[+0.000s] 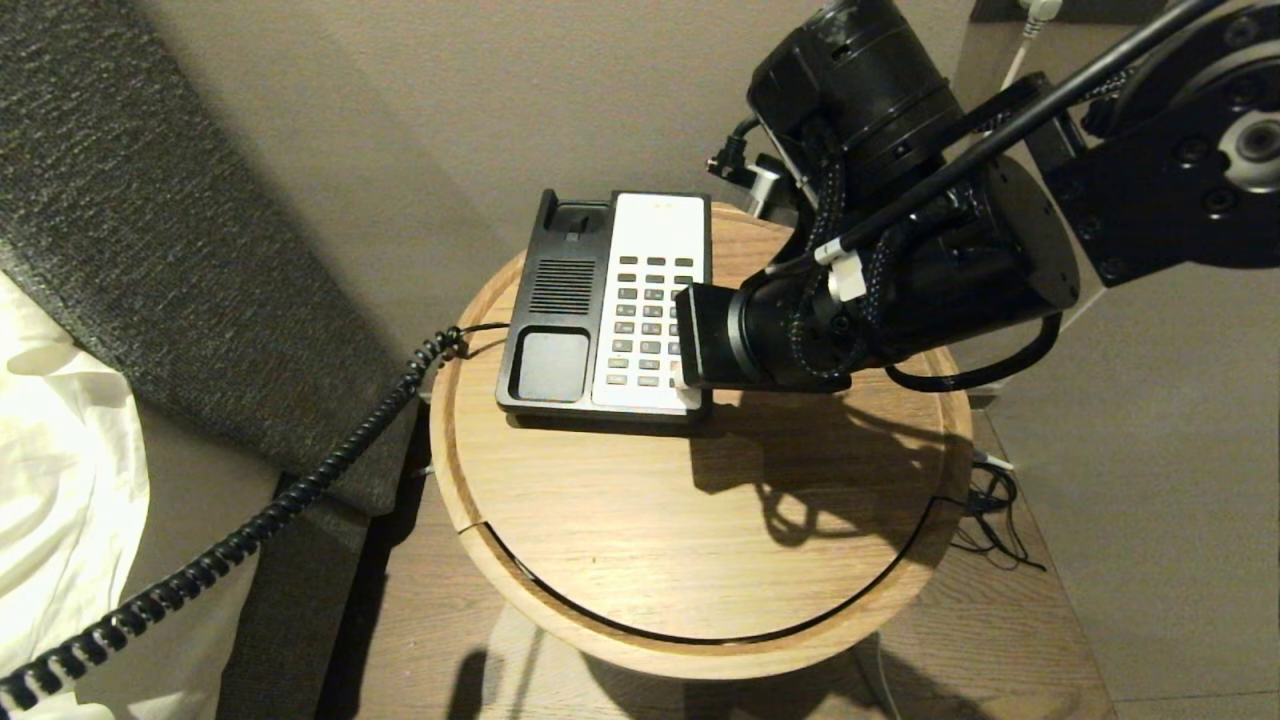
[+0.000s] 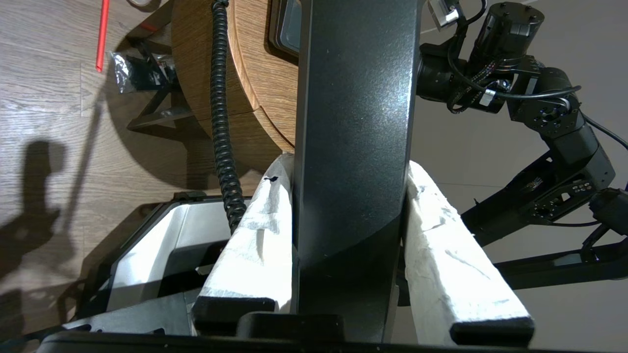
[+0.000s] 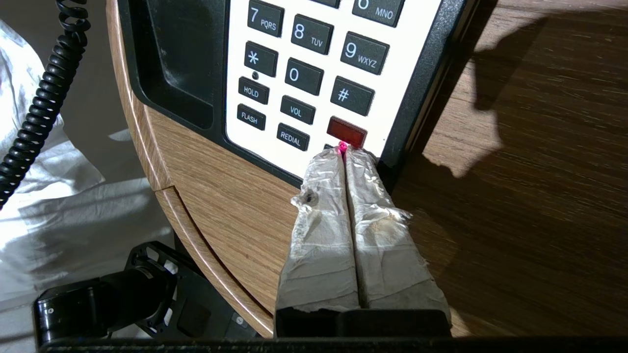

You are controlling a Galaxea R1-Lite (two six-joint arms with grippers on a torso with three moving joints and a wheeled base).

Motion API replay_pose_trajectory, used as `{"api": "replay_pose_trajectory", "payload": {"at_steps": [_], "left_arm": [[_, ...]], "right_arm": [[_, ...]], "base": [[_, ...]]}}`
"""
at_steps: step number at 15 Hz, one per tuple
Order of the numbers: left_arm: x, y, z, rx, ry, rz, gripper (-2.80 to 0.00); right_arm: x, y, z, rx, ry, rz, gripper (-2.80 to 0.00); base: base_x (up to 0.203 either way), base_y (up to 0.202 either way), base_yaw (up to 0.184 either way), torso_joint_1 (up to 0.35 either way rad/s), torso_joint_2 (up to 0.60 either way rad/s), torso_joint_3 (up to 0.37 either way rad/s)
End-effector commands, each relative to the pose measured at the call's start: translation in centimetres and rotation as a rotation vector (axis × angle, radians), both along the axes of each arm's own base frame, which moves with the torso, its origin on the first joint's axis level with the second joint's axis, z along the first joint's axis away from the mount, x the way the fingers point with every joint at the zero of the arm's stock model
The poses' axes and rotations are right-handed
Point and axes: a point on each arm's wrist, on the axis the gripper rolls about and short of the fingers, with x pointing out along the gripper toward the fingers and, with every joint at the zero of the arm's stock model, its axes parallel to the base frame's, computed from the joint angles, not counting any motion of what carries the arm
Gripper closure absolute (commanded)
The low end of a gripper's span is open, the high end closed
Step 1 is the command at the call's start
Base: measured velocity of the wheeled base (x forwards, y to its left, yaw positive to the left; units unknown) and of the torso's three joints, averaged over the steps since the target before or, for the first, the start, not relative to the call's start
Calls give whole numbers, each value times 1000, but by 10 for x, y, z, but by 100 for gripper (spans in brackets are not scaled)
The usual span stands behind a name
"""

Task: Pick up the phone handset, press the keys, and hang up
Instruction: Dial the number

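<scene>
The phone handset (image 2: 353, 98), long and glossy black, is off its cradle with my left gripper (image 2: 351, 164) shut on it. The gripper's white-wrapped fingers (image 2: 255, 230) press on both its sides. The handset's coiled cord (image 1: 300, 490) runs from the phone base (image 1: 555, 300) off the table to the lower left. My right gripper (image 3: 345, 151) is shut over the bottom of the keys (image 3: 304, 73). Its taped tips lie just below the red key (image 3: 347, 131). In the head view the right wrist covers the near right part of the keys (image 1: 645, 310).
The phone stands at the back of a round wooden table (image 1: 700, 540). A dark upholstered headboard (image 1: 150, 200) and white bedding (image 1: 60, 450) lie to the left. Thin cables (image 1: 985, 510) trail on the floor to the right of the table.
</scene>
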Motion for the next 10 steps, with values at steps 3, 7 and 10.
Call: {"api": "replay_pose_trajectory", "payload": {"at_steps": [3,7,10], "left_arm": [[0,0,-1,2,8,4,0],[1,-2,-1,7,12,10,0],[15,-18,2,54,38,11,0]], "right_arm": [[-5,-5,9,21,-3,-1,0],[-24,-27,36,79,-47,-1,0],[-41,-46,54,110,-78,-4,0]], "base": [[0,0,0,0,0,0],[0,0,0,0,0,0],[0,0,0,0,0,0]]}}
